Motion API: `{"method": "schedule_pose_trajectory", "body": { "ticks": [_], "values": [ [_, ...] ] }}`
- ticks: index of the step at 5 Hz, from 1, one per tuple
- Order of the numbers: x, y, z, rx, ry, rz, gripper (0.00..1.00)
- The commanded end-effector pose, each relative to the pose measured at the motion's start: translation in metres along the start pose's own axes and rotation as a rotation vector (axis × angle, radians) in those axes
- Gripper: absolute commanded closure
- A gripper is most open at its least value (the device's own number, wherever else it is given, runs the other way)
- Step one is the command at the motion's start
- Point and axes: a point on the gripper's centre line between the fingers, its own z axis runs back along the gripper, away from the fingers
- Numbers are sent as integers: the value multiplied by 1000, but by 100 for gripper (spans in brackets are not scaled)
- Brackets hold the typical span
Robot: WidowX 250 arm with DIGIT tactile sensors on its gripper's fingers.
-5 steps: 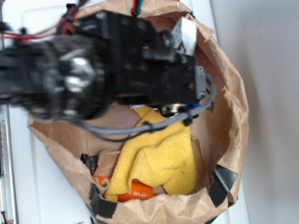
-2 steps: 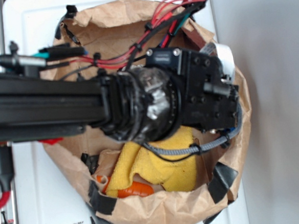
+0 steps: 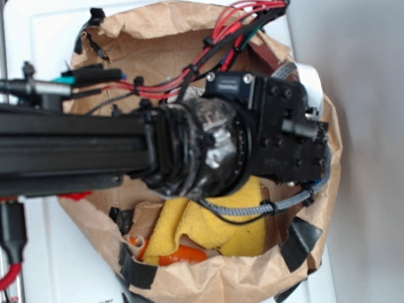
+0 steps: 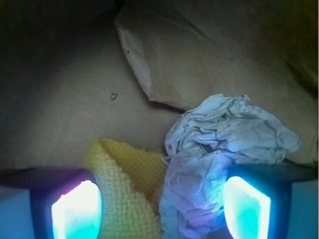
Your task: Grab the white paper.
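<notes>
The white paper, a crumpled greyish ball, lies on the bag floor in the wrist view. It sits right of centre, against the inner side of my right fingertip. My gripper is open, and both the paper and a fold of yellow cloth lie between its fingers. In the exterior view the gripper body hangs low inside the brown paper bag and hides the white paper.
The bag's wall rises just behind the paper. The yellow cloth fills the bag's near part, with an orange object at its edge. Black tape patches the bag rim. A white table surrounds the bag.
The arm has swung to the right and gone down into the bag. The gripper body now sits over the bag's right side instead of its upper middle.
</notes>
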Motion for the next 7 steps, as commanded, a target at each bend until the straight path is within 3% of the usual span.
{"method": "schedule_pose_trajectory", "body": {
  "ticks": [1, 3, 4, 6, 7],
  "values": [
    [34, 49, 40, -128, 119, -72, 0],
    [34, 77, 28, -214, 102, -80, 0],
    [27, 73, 13, -212, 56, -61, 0],
    [21, 49, 6, -116, 19, 6, 0],
    [18, 43, 0, -57, 14, 42, 100]
  ]
}}
